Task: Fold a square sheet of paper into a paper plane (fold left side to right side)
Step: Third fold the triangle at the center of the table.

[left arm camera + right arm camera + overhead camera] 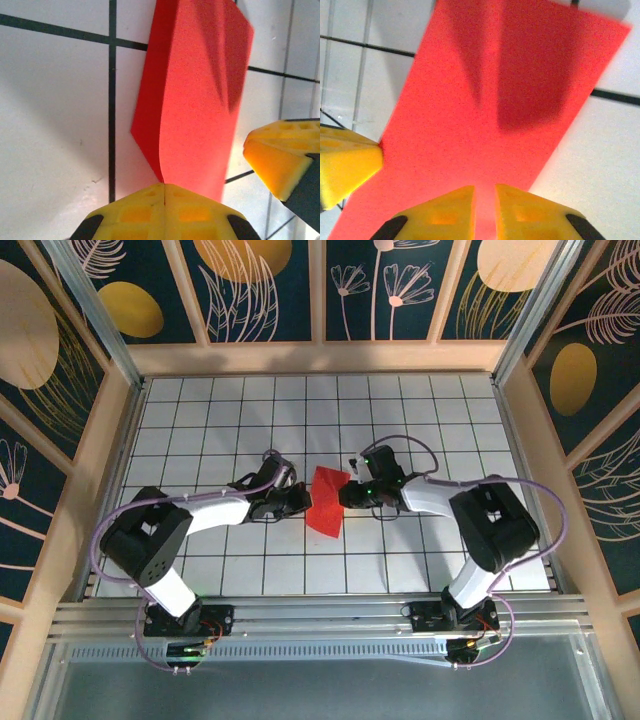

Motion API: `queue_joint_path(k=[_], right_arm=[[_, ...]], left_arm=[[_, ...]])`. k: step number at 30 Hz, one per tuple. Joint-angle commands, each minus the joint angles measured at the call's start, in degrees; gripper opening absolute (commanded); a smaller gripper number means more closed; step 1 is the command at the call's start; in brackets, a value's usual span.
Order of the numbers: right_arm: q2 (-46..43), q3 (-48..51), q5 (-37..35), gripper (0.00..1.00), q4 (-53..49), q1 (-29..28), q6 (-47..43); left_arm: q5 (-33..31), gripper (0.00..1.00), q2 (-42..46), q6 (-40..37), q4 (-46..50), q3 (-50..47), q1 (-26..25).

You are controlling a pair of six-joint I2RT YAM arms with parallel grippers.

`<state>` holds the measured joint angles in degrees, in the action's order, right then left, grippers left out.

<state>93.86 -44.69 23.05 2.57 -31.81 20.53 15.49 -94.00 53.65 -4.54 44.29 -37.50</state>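
The square sheet of paper (327, 502), bright red, lies folded over as a slanted oblong on the white grid table (300, 410) between both grippers. It does not have a paper plane's pointed shape. My left gripper (299, 502) is at its left edge. In the left wrist view its yellow jaws (164, 186) are pressed together on the paper's (200, 100) near edge, where a crease runs into the seam. My right gripper (348, 493) is at the right edge. There the jaws (485, 189) stand a narrow gap apart over the paper (485, 115).
Wooden frame walls (120, 430) close in the table on the left, right and back. A metal rail (320, 615) with both arm bases runs along the near edge. The other arm's yellow finger shows at the right of the left wrist view (280, 160) and at the left of the right wrist view (345, 165).
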Motion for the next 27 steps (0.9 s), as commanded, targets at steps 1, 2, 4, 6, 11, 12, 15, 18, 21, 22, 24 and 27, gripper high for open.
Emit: queue_joint_path(k=[1,2,4,6,11,12,15,18,21,22,24,27], right_arm=[[-7.6,2.2,-5.4,0.28,-0.4,0.2,-4.5],[-9.9,3.5,-6.4,0.31,0.1,0.2,-5.6],[-14.8,6.4,-8.4,0.37,1.2,0.1,-8.0],[-19.9,9.8,-11.8,0.44,3.1,-2.3,-10.6],[-28.0,17.7,-23.3,0.57,8.8,-14.4,-18.8],[-28.6,19.2,-25.7,0.59,10.6,-17.5,-20.7],[-27.9,21.6,-34.3,0.65,15.0,-25.6,-25.2],[-24.5,20.8,-40.3,0.66,16.2,-29.9,-26.3],[-20.0,19.3,-45.4,0.66,17.9,-33.3,-27.4],[-18.6,18.7,-46.2,0.65,18.4,-33.9,-27.9],[-15.5,17.5,-48.9,0.65,19.8,-35.4,-28.6],[-12.3,16.2,-50.4,0.63,21.7,-36.5,-29.4]], left_arm=[[0.7,0.01,2.5,6.5,-1.8,-1.9,-0.1],[0.9,0.01,3.0,8.0,-2.4,-2.4,-0.1],[1.5,0.00,3.8,11.6,-4.0,-3.6,-0.2],[2.0,0.00,4.7,15.2,-6.4,-4.9,-0.4],[-0.4,0.00,6.6,20.2,-5.8,-5.6,-1.1],[-1.5,0.00,7.2,21.1,-5.3,-5.7,-1.2],[-2.3,0.00,8.3,24.4,-6.7,-6.9,-1.8],[-3.3,0.00,9.2,26.9,-7.4,-7.8,-2.7],[-4.5,0.00,9.6,28.3,-7.6,-8.2,-3.5],[-4.6,0.00,9.5,28.5,-7.7,-8.1,-3.6],[-4.6,0.00,9.4,28.7,-7.8,-8.0,-3.9],[-4.7,0.00,8.9,28.9,-8.0,-7.6,-4.6]])
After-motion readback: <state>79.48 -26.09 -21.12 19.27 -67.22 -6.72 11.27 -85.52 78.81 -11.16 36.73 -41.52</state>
